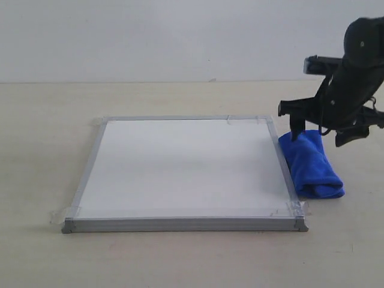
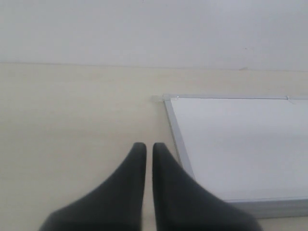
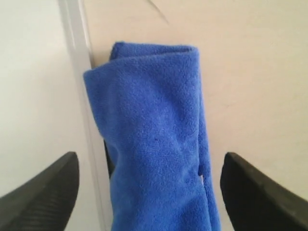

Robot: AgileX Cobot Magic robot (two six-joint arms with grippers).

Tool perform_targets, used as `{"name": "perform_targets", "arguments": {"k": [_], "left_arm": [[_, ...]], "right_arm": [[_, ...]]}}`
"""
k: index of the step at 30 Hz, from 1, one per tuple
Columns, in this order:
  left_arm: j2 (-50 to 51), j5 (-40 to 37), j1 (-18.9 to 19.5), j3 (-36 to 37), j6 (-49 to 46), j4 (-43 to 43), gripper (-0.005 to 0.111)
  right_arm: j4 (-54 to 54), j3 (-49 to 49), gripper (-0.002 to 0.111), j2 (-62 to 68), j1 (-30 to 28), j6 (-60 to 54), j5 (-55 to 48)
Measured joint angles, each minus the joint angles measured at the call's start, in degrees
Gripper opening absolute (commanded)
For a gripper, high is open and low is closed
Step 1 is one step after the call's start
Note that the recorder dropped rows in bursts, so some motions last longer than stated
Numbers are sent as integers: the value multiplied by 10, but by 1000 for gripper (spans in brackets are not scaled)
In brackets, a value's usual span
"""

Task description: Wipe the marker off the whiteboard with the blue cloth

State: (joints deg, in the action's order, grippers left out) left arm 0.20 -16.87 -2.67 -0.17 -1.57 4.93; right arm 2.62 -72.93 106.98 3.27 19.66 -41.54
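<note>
Where it meets the whiteboard (image 1: 180, 168), blue cloth (image 1: 312, 165) folded plush, right gripper (image 3: 150, 166) wide.

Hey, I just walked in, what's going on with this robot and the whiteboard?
The right gripper hangs open over the blue cloth, a finger on each side, not gripping it. The cloth lies on the table against the whiteboard's right edge. The left gripper is shut over bare table beside the board. No marker line shows on the board.

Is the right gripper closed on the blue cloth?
No. The right wrist view shows the right gripper open, its fingers standing wide apart on either side of the blue cloth.
</note>
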Motion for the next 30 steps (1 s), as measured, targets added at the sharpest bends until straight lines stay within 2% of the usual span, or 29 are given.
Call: {"name": "perform_targets", "arguments": {"k": [3,5,8,13,17,22,27,30], "left_arm": [[0,0,0,0,0,0,5],[0,0,0,0,0,0,5],[0,0,0,0,0,0,5],[0,0,0,0,0,0,5],[0,0,0,0,0,0,5],[0,0,0,0,0,0,5],[0,0,0,0,0,0,5],[0,0,0,0,0,0,5]], "right_arm": [[1,-7,52,-39,0,-17,-26],[12,-7,34,-65,0,-32,-44],[24,-7,1,-94,0,-47,-77],[29,-4,0,-136,0,-92,-137],[30,38,0,-181,1,-129,-147],[9,146,0,-277,18,-187,-83],[-32,252,0,-379,61,-222,6],[-43,289,0,-421,76,-226,17]]}}
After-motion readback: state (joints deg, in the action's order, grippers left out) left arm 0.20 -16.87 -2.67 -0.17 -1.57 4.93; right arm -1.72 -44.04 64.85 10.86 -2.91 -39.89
